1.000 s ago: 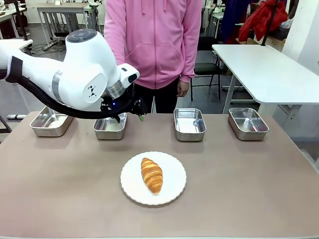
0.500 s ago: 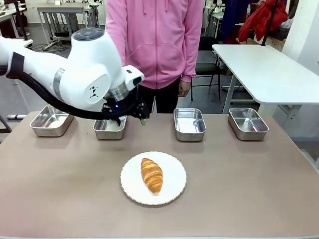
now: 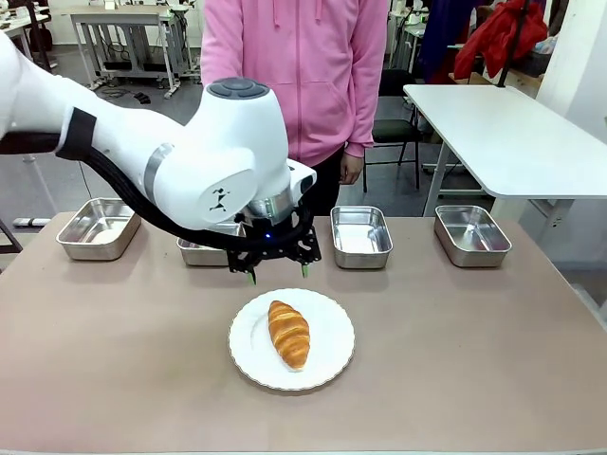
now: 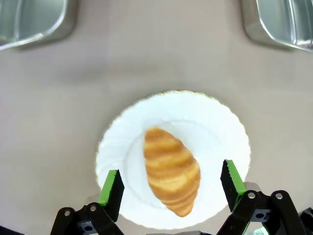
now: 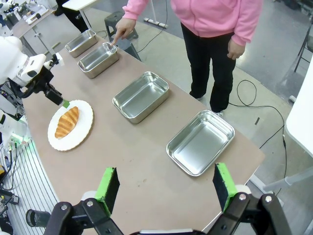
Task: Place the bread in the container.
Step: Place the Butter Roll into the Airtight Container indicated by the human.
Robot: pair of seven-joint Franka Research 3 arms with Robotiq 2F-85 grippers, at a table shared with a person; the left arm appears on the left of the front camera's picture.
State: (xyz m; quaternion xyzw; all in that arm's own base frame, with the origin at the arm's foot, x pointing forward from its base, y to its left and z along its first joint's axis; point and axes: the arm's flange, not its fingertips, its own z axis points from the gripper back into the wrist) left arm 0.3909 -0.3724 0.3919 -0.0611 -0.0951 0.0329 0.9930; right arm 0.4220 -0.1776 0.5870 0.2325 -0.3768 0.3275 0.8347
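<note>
The bread (image 3: 289,334), a golden-brown croissant, lies on a round white plate (image 3: 245,353) near the table's front middle. My left gripper (image 3: 278,273) hangs open just above the plate's far edge. In the left wrist view the bread (image 4: 172,169) sits between the green pads (image 4: 111,188), untouched. Four steel pans line the far edge. A person's hand (image 5: 123,29) points a finger at the second one from the left, the container (image 5: 99,58), which my left arm partly hides in the front view (image 3: 194,253). My right gripper (image 5: 165,186) is open and empty, high over the table's right end.
The other pans stand at the far left (image 3: 98,227), right of centre (image 3: 360,236) and far right (image 3: 471,234). A person in a pink hoodie (image 3: 294,76) stands at the far side. A white table (image 3: 512,133) stands beyond the right corner.
My left arm has swung from over the second pan toward the near side and right, ending low above the plate. Its jaws stayed open. The bread has not moved.
</note>
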